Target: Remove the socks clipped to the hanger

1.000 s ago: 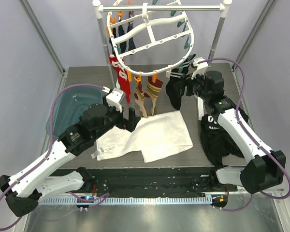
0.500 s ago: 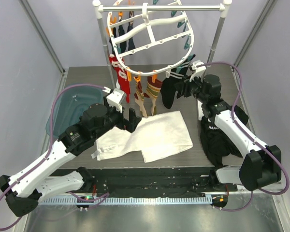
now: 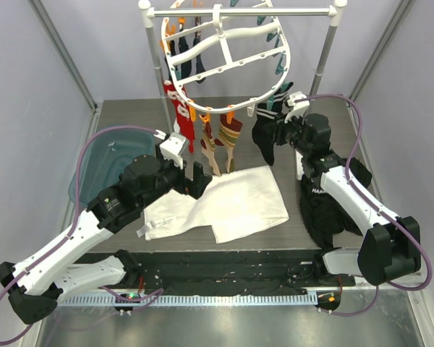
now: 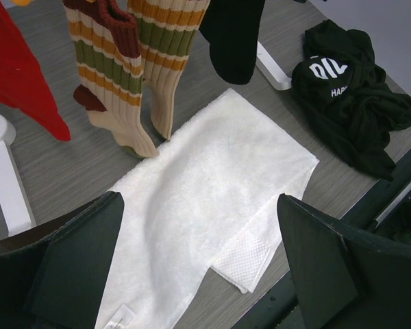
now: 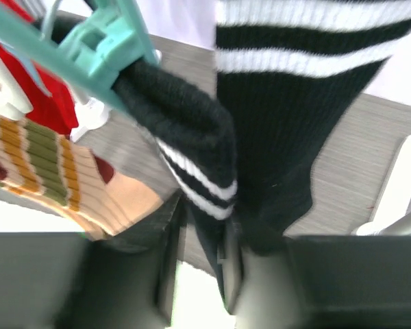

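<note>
The white oval hanger (image 3: pixel 224 50) hangs from the rail with orange and teal clips round its rim. Clipped to it are a red sock (image 3: pixel 181 116), two tan striped socks (image 3: pixel 220 141), dark socks at the back left (image 3: pixel 184 54) and a black sock with a white-striped cuff (image 3: pixel 264 134). My right gripper (image 3: pixel 278 132) is shut on that black sock (image 5: pixel 192 137), which hangs from a teal clip (image 5: pixel 116 41); the jaws (image 5: pixel 216 274) pinch its fabric. My left gripper (image 3: pixel 195 179) is open and empty above the white cloth, below the striped socks (image 4: pixel 123 68).
A large white cloth (image 3: pixel 231 202) lies mid-table. A black garment with white lettering (image 3: pixel 325 206) lies at the right. A teal tub (image 3: pixel 101 163) sits at the left. The grey rail (image 3: pixel 239 12) stands on two upright poles (image 3: pixel 325 54) at the back.
My right gripper swung the black sock left, then back to the right; the hanger shifted slightly with it. The left arm has not moved.
</note>
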